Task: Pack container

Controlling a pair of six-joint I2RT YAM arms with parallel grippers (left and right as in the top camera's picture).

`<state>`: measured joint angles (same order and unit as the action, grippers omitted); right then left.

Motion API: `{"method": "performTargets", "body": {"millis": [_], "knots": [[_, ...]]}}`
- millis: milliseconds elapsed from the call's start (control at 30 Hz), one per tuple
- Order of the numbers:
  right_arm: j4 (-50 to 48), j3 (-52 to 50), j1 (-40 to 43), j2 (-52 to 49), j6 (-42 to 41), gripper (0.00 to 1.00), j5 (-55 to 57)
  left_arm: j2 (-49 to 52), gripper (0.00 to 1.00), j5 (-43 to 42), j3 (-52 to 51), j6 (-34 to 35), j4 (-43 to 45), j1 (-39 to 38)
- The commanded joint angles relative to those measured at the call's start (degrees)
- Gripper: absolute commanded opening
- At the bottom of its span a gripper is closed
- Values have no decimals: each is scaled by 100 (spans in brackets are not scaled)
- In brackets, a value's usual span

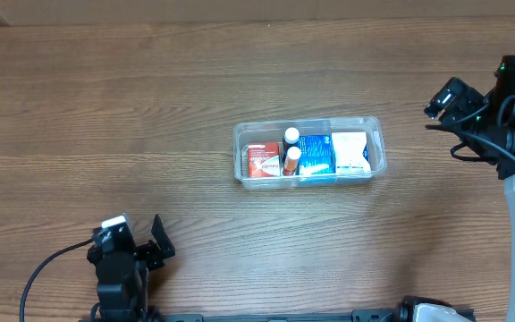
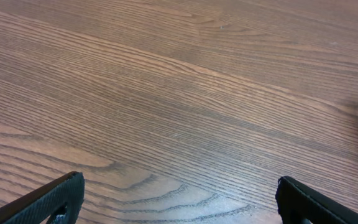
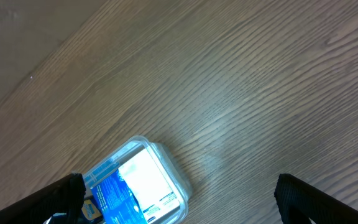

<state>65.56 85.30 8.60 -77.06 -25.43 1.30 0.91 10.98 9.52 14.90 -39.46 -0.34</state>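
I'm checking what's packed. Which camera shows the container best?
The overhead view: the container appears whole, its inside open to view. The right wrist view catches only one end, and the left wrist view just a sliver at its right edge.

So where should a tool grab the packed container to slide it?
Likely the container's short end wall by the white box, pinched from above: the rim is open, and a gap beside that box seems to leave room inside.
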Motion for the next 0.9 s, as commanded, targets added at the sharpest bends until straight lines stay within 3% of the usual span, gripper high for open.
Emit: {"method": "performTargets", "body": {"millis": [0,133,300,500,767,867], "knots": [[50,57,0,44,-7,100,-13,-70,100,-50,-15,37,4,37],[579,57,0,44,-7,100,-13,-70,100,-48,-15,37,4,37],[319,57,0,44,98,100,229,-70,100,-50,-15,37,4,37],[-516,55,0,262,1506,100,133,-70,100,-48,-15,37,4,37],[-1346,-9,0,1495,1974,100,-59,-70,100,-48,-15,37,4,37],[-1272,-737,0,2345,2295,100,-142,-70,100,-48,-15,37,4,37]]}}
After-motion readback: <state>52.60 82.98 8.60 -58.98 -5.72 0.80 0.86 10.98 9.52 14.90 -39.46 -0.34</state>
